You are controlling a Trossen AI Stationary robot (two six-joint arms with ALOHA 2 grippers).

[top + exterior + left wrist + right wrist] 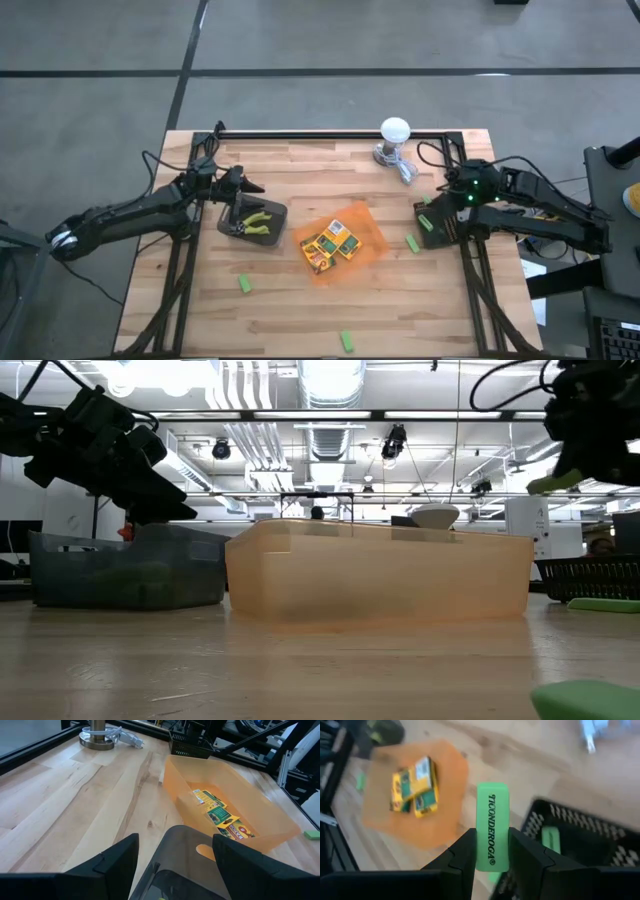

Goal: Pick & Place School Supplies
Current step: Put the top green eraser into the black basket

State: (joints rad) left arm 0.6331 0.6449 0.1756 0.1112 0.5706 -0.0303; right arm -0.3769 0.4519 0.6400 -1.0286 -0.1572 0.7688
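The right wrist view shows the right end effector (492, 852) clamping a green eraser (492, 825) above the black basket (580, 835).

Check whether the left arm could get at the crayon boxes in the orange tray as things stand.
Probably yes. The left gripper is open and empty, above the dark bin beside the orange tray; the crayon boxes lie uncovered. The right gripper holds a green eraser farther off.

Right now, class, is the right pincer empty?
No: in the right wrist view the right pincer is clamped on a green eraser, held upright between its fingers.
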